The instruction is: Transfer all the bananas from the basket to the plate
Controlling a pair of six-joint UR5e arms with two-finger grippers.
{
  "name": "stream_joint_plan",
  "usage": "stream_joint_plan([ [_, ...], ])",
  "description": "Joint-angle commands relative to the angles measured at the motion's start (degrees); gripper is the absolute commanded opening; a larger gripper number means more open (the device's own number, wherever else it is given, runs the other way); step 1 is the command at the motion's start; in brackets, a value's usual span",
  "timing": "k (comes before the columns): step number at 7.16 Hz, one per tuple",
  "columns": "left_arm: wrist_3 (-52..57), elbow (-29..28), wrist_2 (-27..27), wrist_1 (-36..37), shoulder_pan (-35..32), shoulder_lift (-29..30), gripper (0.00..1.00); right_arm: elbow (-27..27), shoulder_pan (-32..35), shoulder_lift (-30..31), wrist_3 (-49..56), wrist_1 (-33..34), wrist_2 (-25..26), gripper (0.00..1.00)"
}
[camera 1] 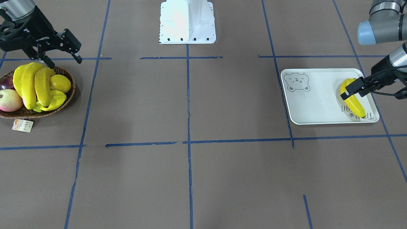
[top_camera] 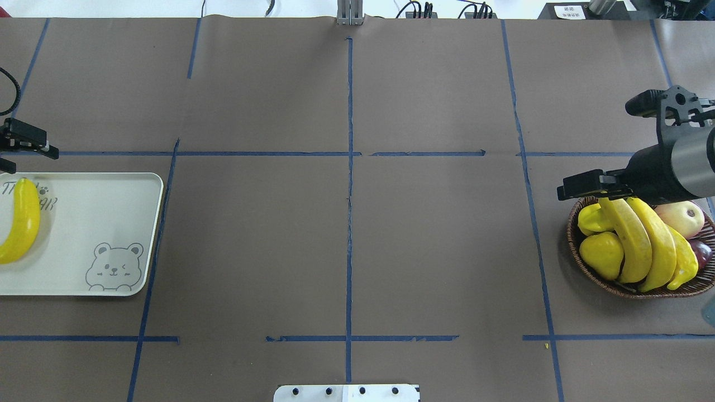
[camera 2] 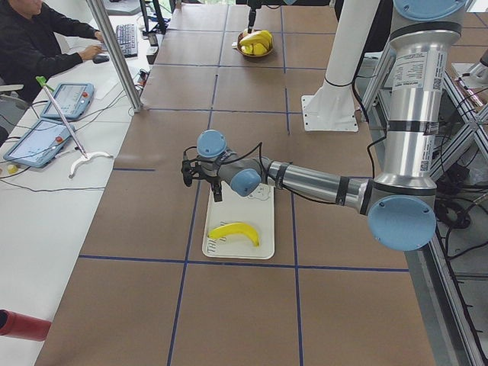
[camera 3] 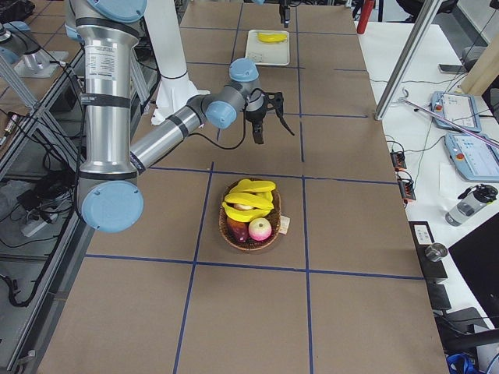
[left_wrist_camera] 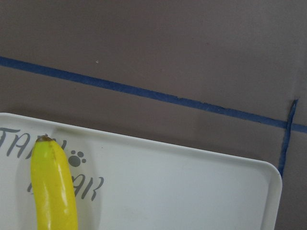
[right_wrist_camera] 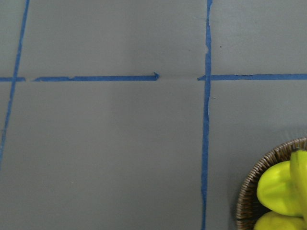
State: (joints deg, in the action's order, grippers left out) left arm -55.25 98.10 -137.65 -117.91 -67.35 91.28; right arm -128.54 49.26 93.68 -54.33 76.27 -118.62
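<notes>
Bananas [camera 1: 29,86], long, curved, yellow and plastic-looking with dark tips, number four. Three lie packed side by side in the oval, shallow, dark brown woven wicker basket [camera 1: 31,114] at the table's right end. The fourth banana [camera 1: 353,103] lies flat on the rectangular off-white plate with the grey bear print [camera 1: 318,98] at the left end, near its outer short edge and across the grey lettering.

The left gripper [camera 2: 203,189] hangs over the plate's far side with its fingers apart, holding nothing and clear of the fruit. The right gripper [camera 1: 65,63] hovers just beside the basket's far rim, fingers spread wide and likewise empty.

The likely trouble lies in the basket:
- The three bananas touch one another, so fingers coming down could straddle two at once, or wedge between them and lift neither.
- They lean on the ridged yellow starfruit [camera 1: 55,98] and the round yellow lemon [camera 1: 61,83], both of a similar yellow and easy to seize by mistake.
- A smooth curved banana gripped off-centre may swing or slip out.
- A finger catching the rim could drag the light basket.
- At the plate, a careless drop could knock the fourth banana over the edge.

Otherwise there is one basket, one plate, one starfruit, one lemon, one pink-and-yellow round fruit [camera 1: 9,100], one dark purple fruit [camera 1: 8,83] and one paper tag [camera 1: 23,125].
</notes>
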Motion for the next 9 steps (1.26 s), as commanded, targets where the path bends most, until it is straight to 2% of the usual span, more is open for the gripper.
stream_joint_plan([
  [1,-0.74,0.25,-0.16,-0.12,0.02,0.30,1.00,0.48,0.93,3.17,7.02,-0.51,-0.39,1.00],
  [3,-0.91,0.33,-0.16,-0.12,0.02,0.30,1.00,3.11,2.77,6.06,15.27,-0.42,-1.61,1.00],
  [5,-2.84,0.60,0.36,-0.21,0.46,1.00,1.00,6.78,2.77,5.99,15.13,-0.42,-2.49,0.99],
  [7,-2.85,0.69,0.37,-0.21,0.46,1.00,1.00,9.09,2.60,5.29,15.21,-0.42,-4.34,0.87],
  [9,-2.85,0.69,0.45,-0.21,0.46,1.00,1.00,9.44,2.69,5.64,15.65,-0.42,-4.78,0.85],
])
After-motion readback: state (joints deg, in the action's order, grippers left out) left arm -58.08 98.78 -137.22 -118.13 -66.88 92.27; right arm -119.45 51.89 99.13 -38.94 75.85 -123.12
